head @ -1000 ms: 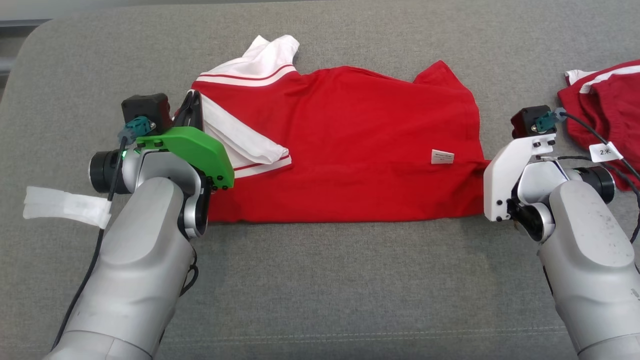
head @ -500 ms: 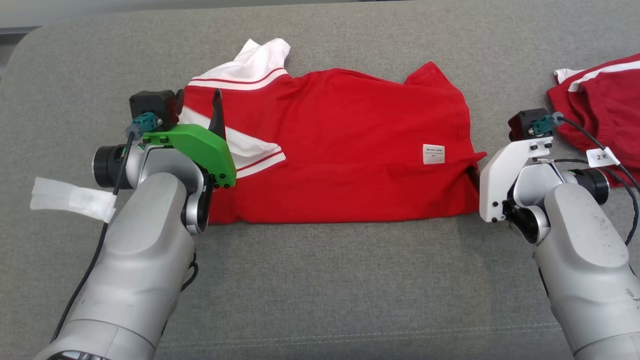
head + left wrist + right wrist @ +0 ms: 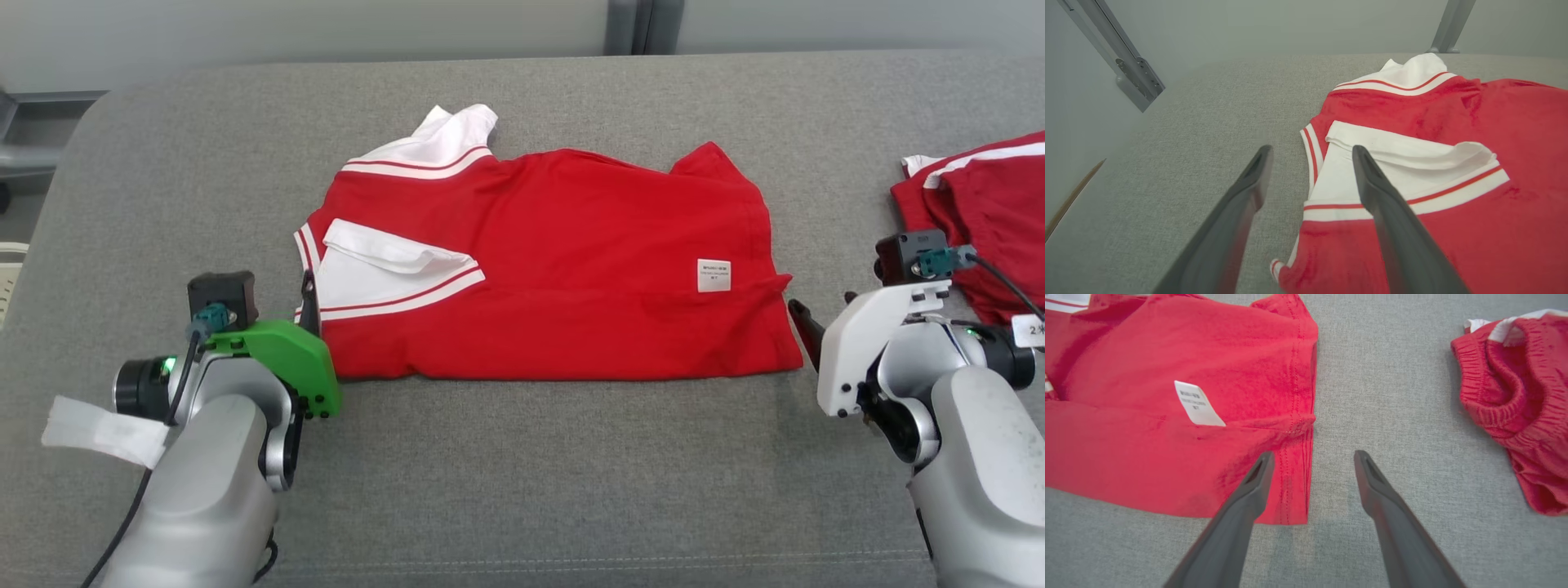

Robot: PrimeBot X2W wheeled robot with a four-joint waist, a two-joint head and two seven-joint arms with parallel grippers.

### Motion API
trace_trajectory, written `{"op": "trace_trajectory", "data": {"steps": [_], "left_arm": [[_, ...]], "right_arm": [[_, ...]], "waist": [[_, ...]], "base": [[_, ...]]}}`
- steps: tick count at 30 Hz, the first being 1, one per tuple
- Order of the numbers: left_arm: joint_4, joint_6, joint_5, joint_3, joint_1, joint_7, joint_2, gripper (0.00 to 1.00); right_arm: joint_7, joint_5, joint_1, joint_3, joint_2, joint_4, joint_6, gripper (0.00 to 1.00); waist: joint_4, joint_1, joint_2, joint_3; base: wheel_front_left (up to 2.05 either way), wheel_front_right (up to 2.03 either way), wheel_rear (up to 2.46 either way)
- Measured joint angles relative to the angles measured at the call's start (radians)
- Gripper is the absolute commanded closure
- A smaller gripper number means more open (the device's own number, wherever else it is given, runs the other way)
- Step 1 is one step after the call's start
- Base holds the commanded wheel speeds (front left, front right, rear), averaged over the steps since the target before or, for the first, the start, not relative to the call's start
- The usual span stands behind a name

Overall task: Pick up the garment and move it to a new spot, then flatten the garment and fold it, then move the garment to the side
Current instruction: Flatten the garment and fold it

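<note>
Left jaws released, over the folded red shirt (image 3: 571, 269) at its white sleeve (image 3: 1412, 159); right jaws released, over its hem (image 3: 1304, 375).

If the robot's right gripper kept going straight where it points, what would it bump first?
Probably the grey fabric-covered surface, right beside the folded red T-shirt. The open right gripper straddles the shirt's hem, so one finger might catch cloth first; depth is unclear.

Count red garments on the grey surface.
2. Folded red shirt in the middle; second red garment at the right edge, partly out of frame, so more may be hidden.
</note>
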Motion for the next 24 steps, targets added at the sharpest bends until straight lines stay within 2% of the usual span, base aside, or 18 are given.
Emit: {"op": "trace_trajectory", "data": {"steps": [4, 10, 16, 24], "left_arm": [[-0.012, 0.019, 0.009, -0.017, 0.058, 0.012, 0.018, 0.0], [-0.023, 0.047, 0.015, -0.03, 0.091, 0.029, 0.031, 0.0], [-0.013, 0.07, 0.027, -0.041, 0.09, 0.04, 0.039, 0.0], [0.012, 0.069, 0.028, -0.055, 0.067, 0.083, 0.034, 0.0]], "right_arm": [[-0.003, -0.022, 0.079, -0.008, 0.018, -0.07, 0.0, 0.0], [-0.013, -0.06, 0.138, -0.028, 0.05, -0.103, 0.0, 0.0], [-0.027, -0.084, 0.134, -0.063, 0.085, -0.072, 0.0, 0.0], [-0.058, -0.125, 0.077, -0.103, 0.124, 0.014, 0.0, 0.0]], "waist": [[0.001, 0.0, 0.0, -0.015], [-0.002, 0.0, 0.0, -0.012], [-0.003, 0.0, 0.0, 0.002], [-0.004, 0.0, 0.0, 0.029]], "base": [[0.0, 0.0, 0.0], [0.0, 0.0, 0.0], [0.0, 0.0, 0.0], [0.0, 0.0, 0.0]]}}
